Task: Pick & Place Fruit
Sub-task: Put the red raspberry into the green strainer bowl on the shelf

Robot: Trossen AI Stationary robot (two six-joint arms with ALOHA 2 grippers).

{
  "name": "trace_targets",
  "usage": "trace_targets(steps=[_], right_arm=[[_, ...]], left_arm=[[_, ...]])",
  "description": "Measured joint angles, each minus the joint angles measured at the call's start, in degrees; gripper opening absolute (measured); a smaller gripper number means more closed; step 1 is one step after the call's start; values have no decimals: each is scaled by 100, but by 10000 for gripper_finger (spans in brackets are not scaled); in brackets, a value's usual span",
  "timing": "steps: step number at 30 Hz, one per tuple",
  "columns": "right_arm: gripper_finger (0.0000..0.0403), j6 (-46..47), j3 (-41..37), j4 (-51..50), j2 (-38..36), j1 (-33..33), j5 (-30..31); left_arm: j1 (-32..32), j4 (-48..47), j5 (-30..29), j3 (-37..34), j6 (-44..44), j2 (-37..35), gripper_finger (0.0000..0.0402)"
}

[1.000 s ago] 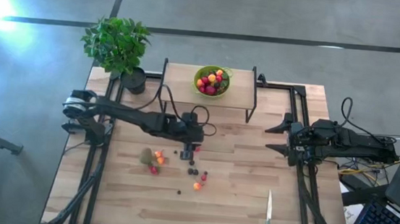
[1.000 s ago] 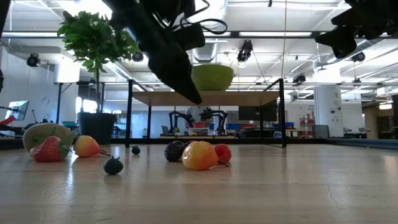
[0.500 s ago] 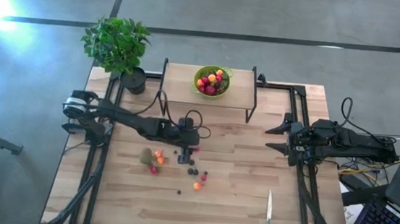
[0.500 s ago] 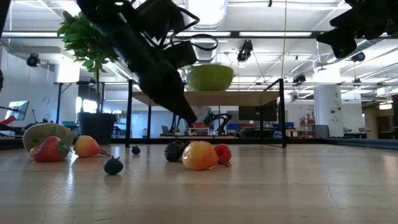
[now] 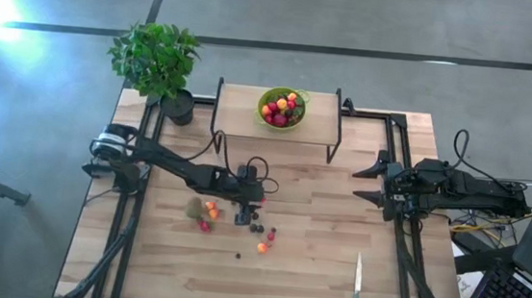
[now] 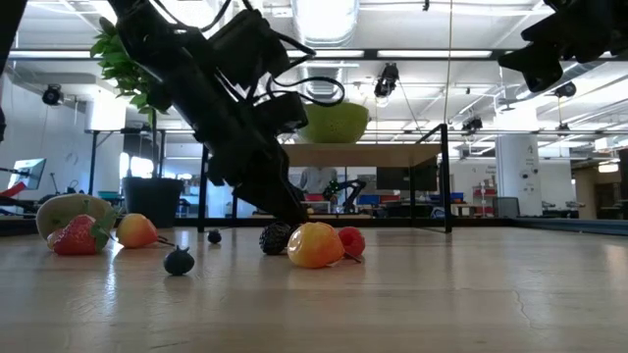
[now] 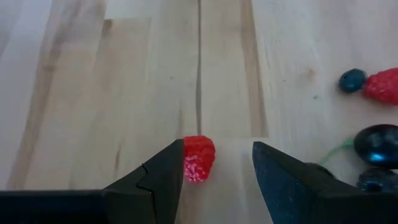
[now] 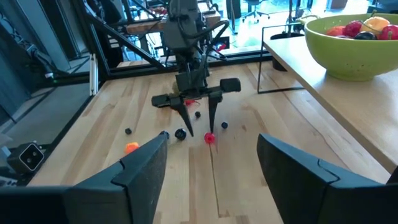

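Across the middle of the worktop (image 5: 333,271), loose fruit is still lying where it needs collecting, so the task is reading as only partly done. Working from the left edge: a brown kiwi (image 5: 194,207) is resting with a strawberry (image 5: 204,226) and a small orange fruit (image 5: 211,207) close beside it. Just beside them, the left tool (image 7: 217,163) is sitting low over the boards with its fingers parted, and a red raspberry (image 7: 198,158) is lying between them, touching or nearly touching one finger; the fingers are not clamping it. In my judgement a pick of that berry is being set up and is not yet made. Further along toward the right edge, dark berries (image 5: 257,229), a second red berry (image 5: 272,234) and an orange-yellow fruit (image 5: 261,248) are lying scattered, with one tiny dark berry (image 5: 238,256) nearer the front edge. A green-handled knife (image 5: 356,290) is lying at the front edge, well apart from the fruit.

At the back edge, a raised shelf (image 5: 320,110) is carrying the lime-green bowl (image 5: 282,108), which is already holding several red, yellow and purple pieces; that share of the work is appearing complete.

At the right edge, the right tool (image 5: 369,180) is waiting with its fingers standing apart and holding nothing.

Remaining, as judged: roughly ten pieces on the boards.
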Motion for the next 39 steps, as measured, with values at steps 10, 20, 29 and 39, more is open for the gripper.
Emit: trace_targets(steps=[10, 20, 29, 39], right_arm=[[281, 0, 0, 1, 24, 0, 0], [314, 0, 0, -1, 24, 0, 0], [343, 0, 0, 1, 22, 0, 0], [360, 0, 0, -2, 22, 1, 0]], left_arm=[[-2, -14, -97, 46, -3, 99, 195], [2, -19, -111, -8, 75, 99, 195], [2, 152, -90, -32, 98, 344, 181], [4, 344, 63, -24, 97, 394, 151]])
